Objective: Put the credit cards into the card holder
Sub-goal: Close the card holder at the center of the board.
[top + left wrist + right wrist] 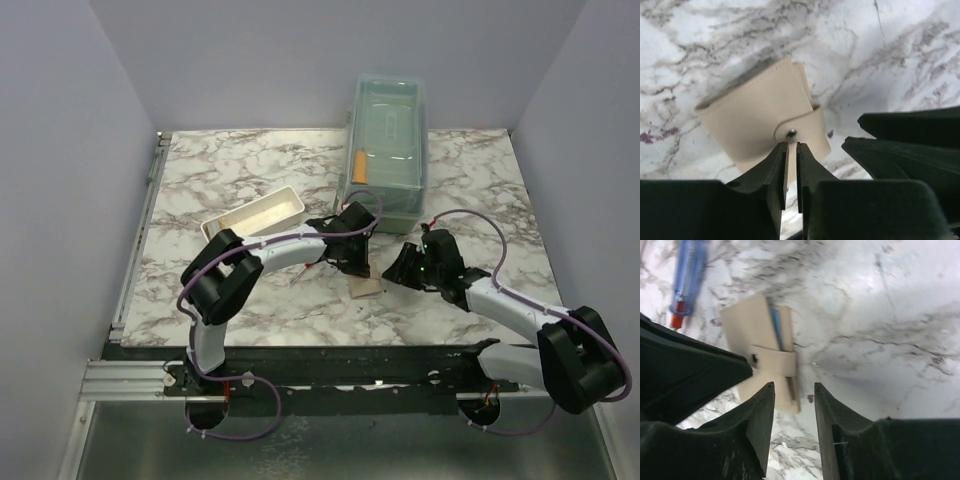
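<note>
The card holder (365, 289) is a tan wallet lying folded on the marble table, its snap strap closed. It also shows in the left wrist view (757, 115) and the right wrist view (765, 347), where a thin blue edge shows at its fold. Only the edge of a credit card is in view. My left gripper (352, 262) hovers just above the wallet's far side. Its jaws (792, 145) are nearly together and hold nothing, the tips right by the snap. My right gripper (405, 268) is open and empty (794, 385), just right of the wallet.
A large clear lidded box (388, 150) stands at the back with a short orange stick (357, 165) inside. A white tray (255, 217) lies to the left. A red-and-blue screwdriver (687, 275) lies to the left of the wallet. The two grippers are close together.
</note>
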Controlling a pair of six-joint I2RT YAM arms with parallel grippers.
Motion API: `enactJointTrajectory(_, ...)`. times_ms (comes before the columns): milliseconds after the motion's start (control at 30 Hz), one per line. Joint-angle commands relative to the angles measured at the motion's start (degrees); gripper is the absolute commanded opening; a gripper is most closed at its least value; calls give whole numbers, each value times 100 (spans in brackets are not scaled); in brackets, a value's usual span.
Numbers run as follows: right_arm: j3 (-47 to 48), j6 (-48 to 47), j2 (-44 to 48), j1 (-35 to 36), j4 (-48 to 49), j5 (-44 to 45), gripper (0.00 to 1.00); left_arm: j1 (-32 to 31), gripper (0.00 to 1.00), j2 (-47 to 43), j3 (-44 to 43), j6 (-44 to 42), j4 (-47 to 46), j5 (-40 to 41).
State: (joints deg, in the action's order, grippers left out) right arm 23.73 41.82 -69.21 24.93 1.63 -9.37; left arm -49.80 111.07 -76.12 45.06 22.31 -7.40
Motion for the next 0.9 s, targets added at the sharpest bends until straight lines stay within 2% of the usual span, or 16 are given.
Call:
enactJointTrajectory(0,616,-648,216,329,-1129,430,44,195,22,-843,476,-312,-452,-639)
enactJointTrajectory(200,1400,-652,-379,1225,-1797,1600,55,746,28,-1578,1207,-179,-468,-866)
enactJointTrajectory(367,2146,-501,-1300,1784,-2385,2444,56,988,28,-1799,1741,-134,-567,-869)
enactJointTrajectory(733,3169,-481,-2704,2290,-2947,3573,51,1090,27,-1773,2325,63,-1143,-1200)
enactJointTrajectory(867,3215,-302,-2850,2324,-3033,3931,42,1091,27,-1749,2364,99,-1256,-1351)
